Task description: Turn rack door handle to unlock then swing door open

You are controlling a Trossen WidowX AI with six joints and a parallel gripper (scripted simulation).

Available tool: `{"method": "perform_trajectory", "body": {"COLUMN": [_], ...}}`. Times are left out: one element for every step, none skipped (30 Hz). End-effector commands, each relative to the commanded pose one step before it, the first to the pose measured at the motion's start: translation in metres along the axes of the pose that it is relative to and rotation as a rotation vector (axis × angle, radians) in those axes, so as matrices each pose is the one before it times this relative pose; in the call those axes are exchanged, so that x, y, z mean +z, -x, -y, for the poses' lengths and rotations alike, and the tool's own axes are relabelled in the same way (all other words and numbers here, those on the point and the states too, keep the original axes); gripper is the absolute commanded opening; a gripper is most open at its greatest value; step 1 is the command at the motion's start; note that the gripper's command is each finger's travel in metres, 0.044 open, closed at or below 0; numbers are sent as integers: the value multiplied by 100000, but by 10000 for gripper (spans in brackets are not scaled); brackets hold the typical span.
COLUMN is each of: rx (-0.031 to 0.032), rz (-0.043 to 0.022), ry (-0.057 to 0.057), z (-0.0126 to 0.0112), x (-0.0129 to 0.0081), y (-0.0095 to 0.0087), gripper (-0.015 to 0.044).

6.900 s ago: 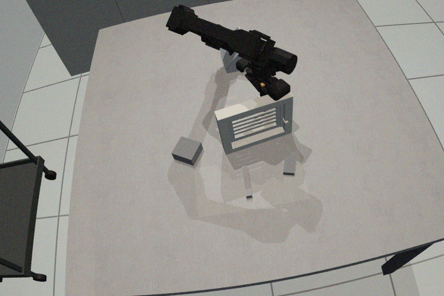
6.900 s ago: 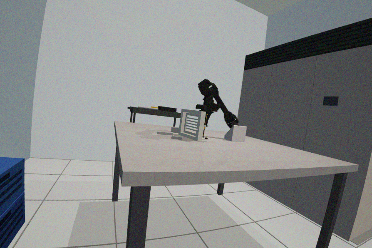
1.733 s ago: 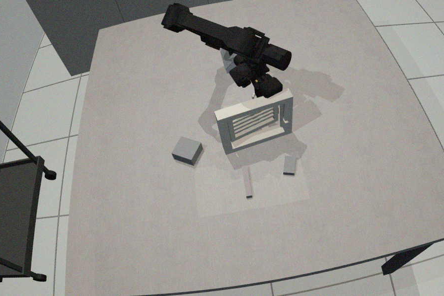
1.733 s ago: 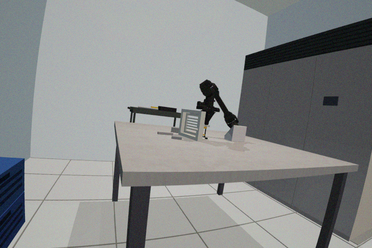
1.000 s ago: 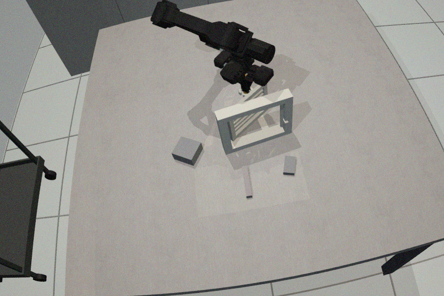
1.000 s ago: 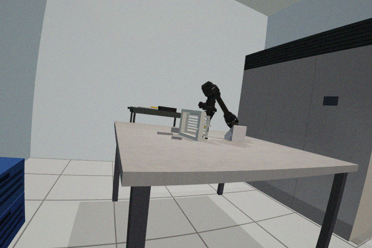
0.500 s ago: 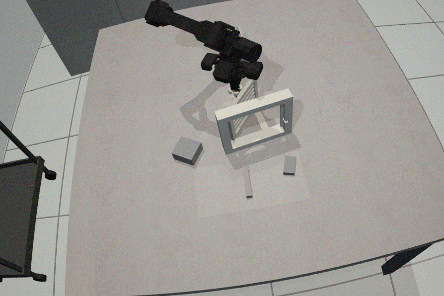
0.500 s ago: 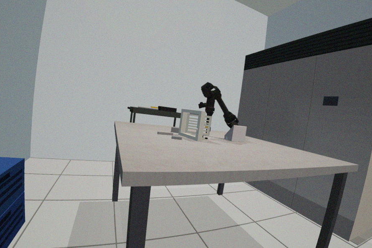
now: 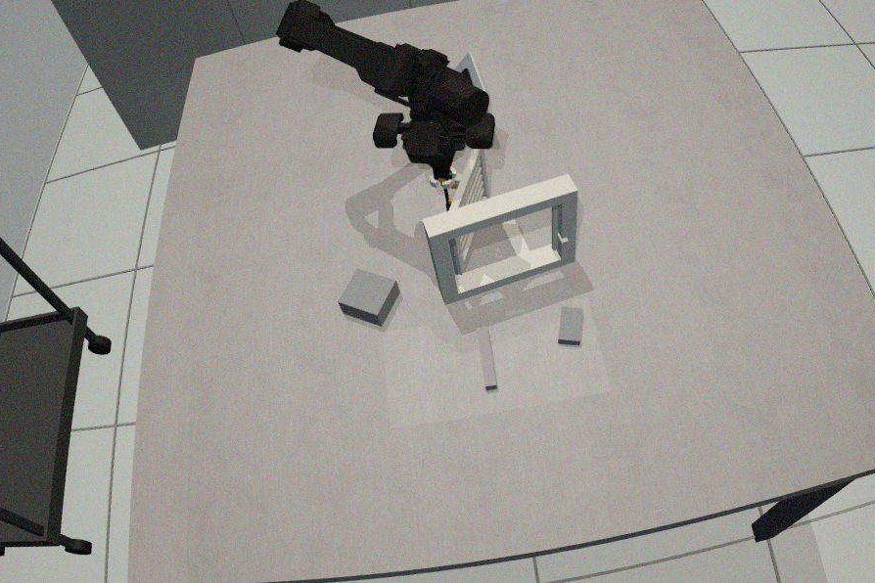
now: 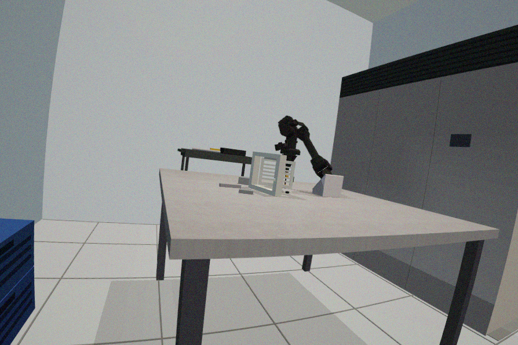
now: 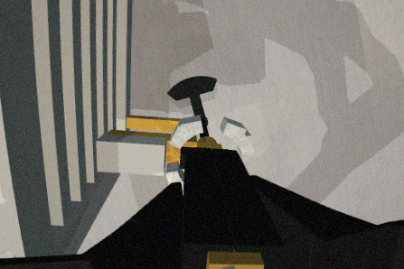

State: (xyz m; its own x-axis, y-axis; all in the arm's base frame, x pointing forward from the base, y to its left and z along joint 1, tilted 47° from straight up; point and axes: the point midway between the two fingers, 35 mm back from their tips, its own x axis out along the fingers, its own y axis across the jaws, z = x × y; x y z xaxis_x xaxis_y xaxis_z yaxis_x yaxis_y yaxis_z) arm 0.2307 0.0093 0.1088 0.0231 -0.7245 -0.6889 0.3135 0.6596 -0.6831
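Note:
The white rack frame (image 9: pixel 500 202) (image 10: pixel 281 174) stands upright on the table. Its slatted door (image 9: pixel 478 179) (image 10: pixel 293 169) (image 11: pixel 14 113) is swung well out from the frame on the arm's side; I cannot read its exact angle. The handle's black stem (image 11: pixel 198 107) shows in the wrist view below my fingers, with a curved black foot at its end. White curved pieces and yellow brackets surround it. My gripper (image 9: pixel 443 175) (image 10: pixel 289 159) (image 11: pixel 213 189) points down beside the door and is shut on the handle. The fingertips' contact is mostly hidden.
A grey block (image 9: pixel 369 296) lies left of the frame, a small grey block (image 9: pixel 570 324) to its front right, and a thin bar (image 9: pixel 488 360) in front. A pale wedge-shaped block (image 10: pixel 333 186) stands behind, partly under the arm in the top view. A catch (image 9: pixel 563 239) sits on the frame's right post.

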Motion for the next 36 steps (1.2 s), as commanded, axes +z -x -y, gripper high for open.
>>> {"method": "perform_trajectory", "body": {"rx": [-360, -10, -12, -8, -10, -13, -5, -8, -11, -5, -8, -11, -5, -8, -12, -4, -8, -12, -4, -8, -12, -4, -8, -12, -1, -4, -11, -6, -10, -13, -7, -10, -13, -5, -8, -11], "rz": [642, 1, 1, 1, 1, 1, 1, 1, 1, 2, 2, 1, 2, 2, 1, 3, 2, 1, 3, 3, 2, 4, 3, 2, 3, 3, 2, 4, 3, 2, 4, 3, 2, 5, 4, 2], "ry": [7427, 1451, 1450, 1443, 1450, 1449, 1429, 1433, 1432, 1423, 1426, 1425, 1417, 1418, 1417, 1406, 1407, 1406, 1401, 1401, 1400, 1397, 1397, 1396, 1241, 1241, 1240, 1250, 1274, 1273, 1264, 1278, 1277, 1264, 1276, 1276], "z": [886, 214, 215, 212, 215, 216, 210, 212, 213, 209, 211, 212, 208, 210, 211, 207, 209, 210, 207, 208, 210, 206, 208, 209, 183, 184, 186, 185, 190, 192, 188, 191, 193, 187, 190, 191], "x": [243, 39, 34, 41, 36, 31, 42, 37, 32, 42, 37, 32, 41, 36, 32, 41, 36, 31, 41, 36, 32, 41, 36, 32, 37, 33, 29, 36, 33, 29, 35, 32, 28, 37, 34, 30], "y": [9, 0, 0, 0, 0, 0, 0, 0, 0, 0, 0, 0, 1, 0, 0, 1, 0, 0, 1, 1, 0, 1, 1, 1, 1, 1, 1, 1, 1, 1, 1, 1, 1, 2, 1, 1], "gripper": [22, 22, 22, 22, 22, 22, 22, 22, 22, 22, 22, 22, 22, 22, 22, 22, 22, 22, 22, 22, 22, 22, 22, 22, 22, 22, 22, 22, 22, 22, 22, 22, 22, 22, 22, 22]}}
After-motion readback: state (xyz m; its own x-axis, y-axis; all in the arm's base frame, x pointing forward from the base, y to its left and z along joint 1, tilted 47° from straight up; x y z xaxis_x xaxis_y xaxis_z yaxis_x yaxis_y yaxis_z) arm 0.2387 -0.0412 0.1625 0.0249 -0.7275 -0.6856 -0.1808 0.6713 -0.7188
